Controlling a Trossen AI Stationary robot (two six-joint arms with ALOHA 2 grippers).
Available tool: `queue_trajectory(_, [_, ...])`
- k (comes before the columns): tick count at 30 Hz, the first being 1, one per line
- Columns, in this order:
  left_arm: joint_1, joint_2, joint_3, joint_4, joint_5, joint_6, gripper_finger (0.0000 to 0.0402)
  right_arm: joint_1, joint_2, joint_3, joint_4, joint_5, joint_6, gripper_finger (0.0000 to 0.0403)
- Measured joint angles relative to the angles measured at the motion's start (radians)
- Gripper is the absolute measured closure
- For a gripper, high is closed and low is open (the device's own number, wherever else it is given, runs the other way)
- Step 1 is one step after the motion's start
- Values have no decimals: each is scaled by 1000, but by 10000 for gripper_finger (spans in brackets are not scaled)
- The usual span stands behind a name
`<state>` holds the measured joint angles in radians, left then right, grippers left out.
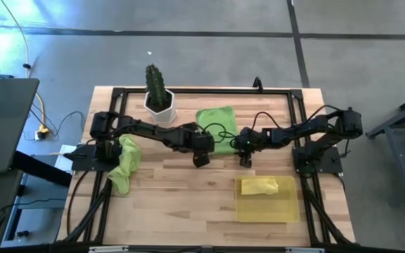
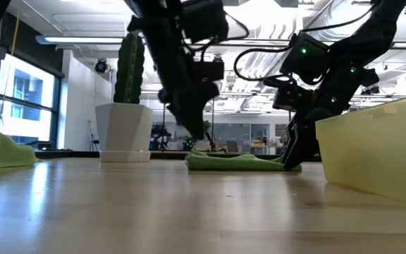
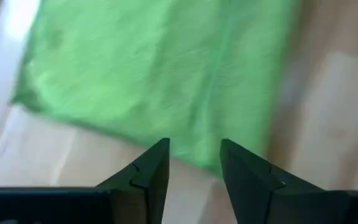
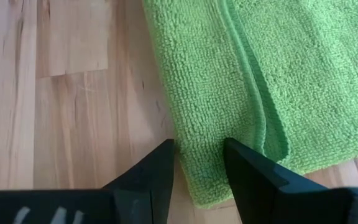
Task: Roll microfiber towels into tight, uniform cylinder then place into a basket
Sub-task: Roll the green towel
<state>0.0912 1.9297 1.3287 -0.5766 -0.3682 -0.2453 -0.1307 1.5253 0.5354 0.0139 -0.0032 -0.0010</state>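
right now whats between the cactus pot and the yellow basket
In the high view, the flat green towel and both grippers, left and right, lie between the cactus pot and the basket.

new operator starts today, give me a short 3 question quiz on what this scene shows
1. True or false: the shallow translucent yellow plastic basket is empty.
2. Which cloth do both end effectors point at? A) the flat lime green microfiber towel at table centre B) the crumpled lime green microfiber towel near the left arm's base C) the bright yellow microfiber towel
3. Fill in: the left end effector and right end effector both have their fingers ____, gripping nothing.

Key:
1. False; the yellow towel lies in it.
2. A
3. open
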Motion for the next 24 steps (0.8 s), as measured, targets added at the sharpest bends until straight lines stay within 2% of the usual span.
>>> queue_trajectory(4, [-11, 0, -7, 67, 189, 110, 279, 0, 0, 0, 2, 0, 0, 267])
queue_trajectory(6, [-19, 3, -30, 127, 234, 191, 283, 0, 0, 0, 2, 0, 0, 267])
queue_trajectory(11, [-20, 10, -105, 230, 194, 374, 285, 0, 0, -1, 4, 0, 0, 267])
queue_trajectory(14, [-11, 10, -128, 239, 155, 453, 277, 0, 0, -1, 8, 0, 0, 267])
queue_trajectory(19, [8, 8, -166, 307, 154, 536, 258, 0, 1, -1, 12, 0, 2, 267])
queue_trajectory(24, [33, 19, -199, 345, 177, 537, 240, 0, 1, -2, 13, 0, 2, 267])
